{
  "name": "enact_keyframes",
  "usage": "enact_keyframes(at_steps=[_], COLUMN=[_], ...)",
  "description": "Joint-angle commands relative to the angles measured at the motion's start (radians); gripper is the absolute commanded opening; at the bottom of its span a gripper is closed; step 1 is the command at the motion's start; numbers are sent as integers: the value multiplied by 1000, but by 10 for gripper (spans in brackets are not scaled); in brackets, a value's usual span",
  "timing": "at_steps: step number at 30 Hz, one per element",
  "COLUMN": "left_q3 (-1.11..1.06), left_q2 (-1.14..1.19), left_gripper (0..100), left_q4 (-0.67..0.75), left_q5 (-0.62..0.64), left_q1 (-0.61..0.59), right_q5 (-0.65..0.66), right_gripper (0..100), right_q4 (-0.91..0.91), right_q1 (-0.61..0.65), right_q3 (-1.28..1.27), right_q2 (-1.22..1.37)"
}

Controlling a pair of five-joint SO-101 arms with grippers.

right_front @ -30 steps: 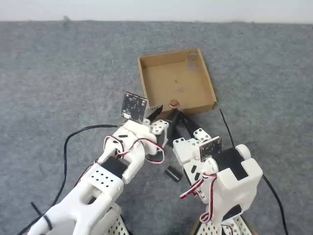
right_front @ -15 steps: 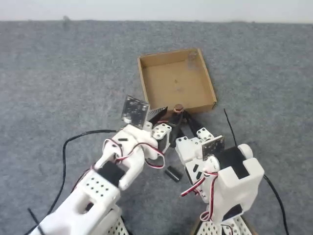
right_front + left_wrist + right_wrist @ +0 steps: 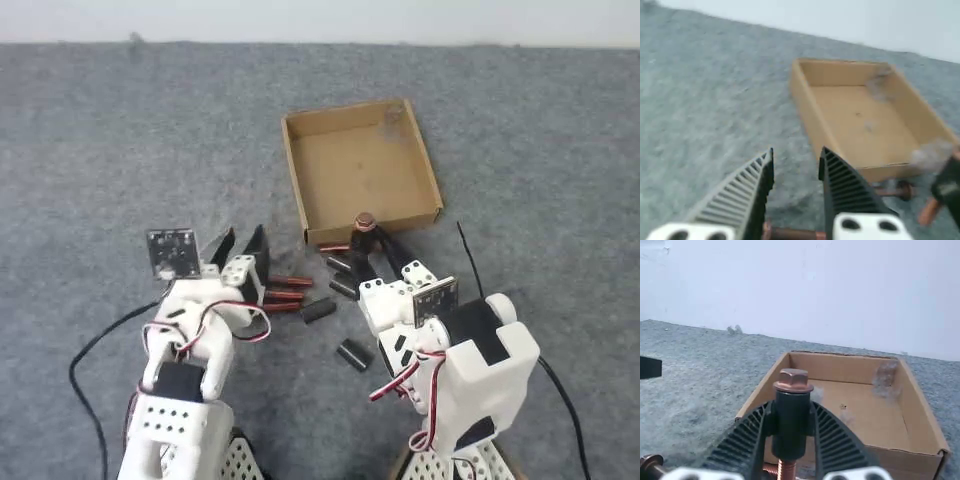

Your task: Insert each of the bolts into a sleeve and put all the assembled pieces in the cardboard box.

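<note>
Step in hand: judged to be the drop of one assembled piece into the box.
Right gripper (image 3: 366, 240): fingers clamped on the sleeve of the piece (image 3: 790, 426), which stands upright, bolt head on top.
Piece location: at the near wall of the box (image 3: 296, 175), not yet over its floor.
Left gripper (image 3: 796, 161): fingers parted wide, nothing between them, held above the loose bolts (image 3: 284, 294) on the worktop (image 3: 120, 150).
Procedure: carry the piece forward past the near wall until it is over the box floor. Lower it close to the floor, and only then part the fingers.
Clearance: the shank sticks out below the sleeve, so lift enough for it to pass the rim.
Release: keep the piece upright and let go low, as a high drop could shake the bolt out of the sleeve.
Left arm: best kept aside, well apart from the right arm's path.
High view adds: the stock left to assemble, with bolts lying side by side between the arms and loose sleeves (image 3: 352, 354) scattered near them.
Right wrist view adds: the head seated flush on the sleeve top, and the height of the piece against the rim.
Left wrist view adds: one bolt lying directly under the finger gap.
</note>
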State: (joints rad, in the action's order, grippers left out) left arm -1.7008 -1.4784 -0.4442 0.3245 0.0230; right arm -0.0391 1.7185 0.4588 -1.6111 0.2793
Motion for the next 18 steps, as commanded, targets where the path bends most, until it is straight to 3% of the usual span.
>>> enact_keyframes(at_steps=[1,9,13,18], left_q3=[8,8,8,8], left_q2=[-104,-206,-209,-209], left_gripper=[145,122,7,11], left_q4=[-92,-275,-282,-282], left_q5=[11,9,8,8], left_q1=[-28,-34,-34,-34], right_q5=[-5,-5,-5,-5], right_gripper=[6,6,6,6], right_q4=[24,24,24,24], right_q1=[-10,-10,-10,-12], right_q3=[17,15,15,17], right_q2=[-25,-25,-25,-31])
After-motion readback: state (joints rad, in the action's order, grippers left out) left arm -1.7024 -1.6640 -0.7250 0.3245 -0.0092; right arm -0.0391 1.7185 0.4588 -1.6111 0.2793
